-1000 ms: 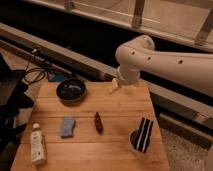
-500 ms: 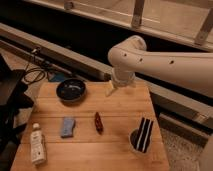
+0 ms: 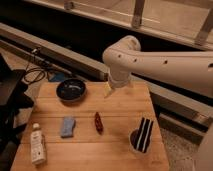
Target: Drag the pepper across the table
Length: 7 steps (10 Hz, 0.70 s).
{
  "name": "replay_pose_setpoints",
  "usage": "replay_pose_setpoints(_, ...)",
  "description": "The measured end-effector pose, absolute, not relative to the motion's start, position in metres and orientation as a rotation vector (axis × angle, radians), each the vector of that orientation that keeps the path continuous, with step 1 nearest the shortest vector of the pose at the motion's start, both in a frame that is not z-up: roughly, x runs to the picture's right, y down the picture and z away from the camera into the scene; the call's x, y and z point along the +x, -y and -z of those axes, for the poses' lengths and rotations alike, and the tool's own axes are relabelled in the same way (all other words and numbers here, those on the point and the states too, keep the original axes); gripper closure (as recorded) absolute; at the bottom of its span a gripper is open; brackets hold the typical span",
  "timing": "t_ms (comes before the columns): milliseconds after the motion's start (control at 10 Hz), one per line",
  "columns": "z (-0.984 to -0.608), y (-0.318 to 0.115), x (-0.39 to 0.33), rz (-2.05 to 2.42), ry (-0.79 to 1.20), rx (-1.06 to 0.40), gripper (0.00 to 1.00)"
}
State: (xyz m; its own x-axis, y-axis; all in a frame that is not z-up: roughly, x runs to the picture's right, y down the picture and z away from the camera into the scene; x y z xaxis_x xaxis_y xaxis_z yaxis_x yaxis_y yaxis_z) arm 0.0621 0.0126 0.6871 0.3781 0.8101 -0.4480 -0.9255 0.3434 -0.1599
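Observation:
The pepper [image 3: 98,122] is a small dark red chili lying near the middle of the wooden plank table [image 3: 115,152]. My gripper [image 3: 108,92] hangs from the white arm over the table's far edge, above and a little right of the pepper, well apart from it. The arm comes in from the right.
A dark bowl [image 3: 71,90] sits at the back left. A light blue sponge [image 3: 67,127] lies left of the pepper. A white bottle [image 3: 37,144] stands at the front left. A black-and-white striped cup [image 3: 142,136] stands at the front right. Cables lie on the floor at left.
The arm and gripper have shifted leftward and slightly down over the table's far edge. The pepper and the other objects have not moved.

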Motion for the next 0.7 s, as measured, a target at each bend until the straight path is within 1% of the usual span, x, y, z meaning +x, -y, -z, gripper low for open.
replay_pose_setpoints(200, -0.688, -0.01, 0.052, -1.145, -0.307, -0.429, 0.2)
replay_pose_setpoints(400, -0.703, -0.007, 0.055, -1.168, -0.302, -0.475, 0.2)
replay_pose_setpoints(600, -0.728, -0.023, 0.038, -1.188, -0.31, -0.566, 0.2)
replay_pose_setpoints(700, -0.743, -0.039, 0.037, -1.206, -0.322, -0.607, 0.2)
